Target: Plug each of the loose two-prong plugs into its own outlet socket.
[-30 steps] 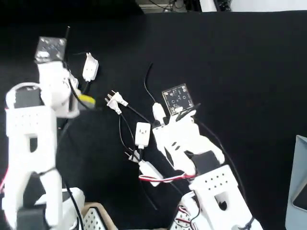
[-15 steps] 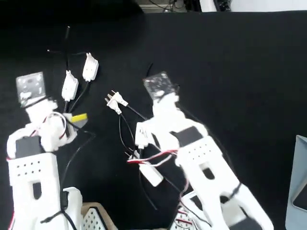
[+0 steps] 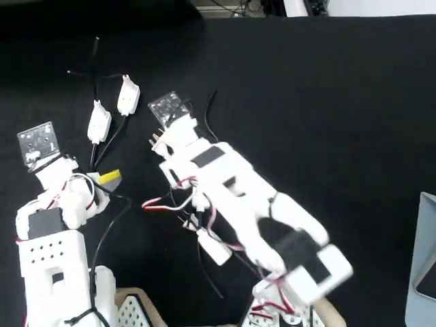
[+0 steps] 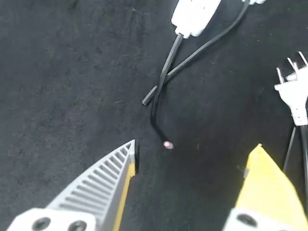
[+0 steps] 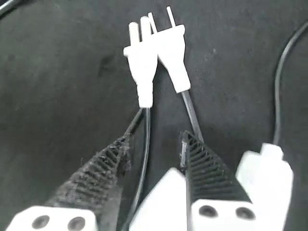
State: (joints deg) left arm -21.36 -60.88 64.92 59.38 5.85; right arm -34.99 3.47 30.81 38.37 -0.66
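Observation:
Two white two-prong plugs (image 5: pixel 144 53) (image 5: pixel 171 48) lie side by side on the black table, prongs pointing away from my right gripper (image 5: pixel 154 140). That gripper is open just behind them, and the left plug's black cable runs between its fingers. In the high view the plugs (image 3: pixel 158 140) peek out from under the right arm (image 3: pixel 225 184). Two white outlet sockets (image 3: pixel 99 122) (image 3: pixel 127 95) lie at the far left. My left gripper (image 4: pixel 195 147) is open over bare table short of one socket (image 4: pixel 195 12), with one plug (image 4: pixel 293 91) off to the side. Its yellow finger (image 3: pixel 109 177) shows from above.
Another white socket (image 5: pixel 267 173) lies beside the right gripper and one more (image 3: pixel 214 248) sits near the table's front amid black cables. A loose cable end (image 4: pixel 154 106) lies ahead of the left gripper. A grey bin (image 3: pixel 426 259) stands at the right edge.
The right arm swung from the table's centre to the left and now sits over the two plugs. The left arm drew back from the far-left sockets toward the near side.

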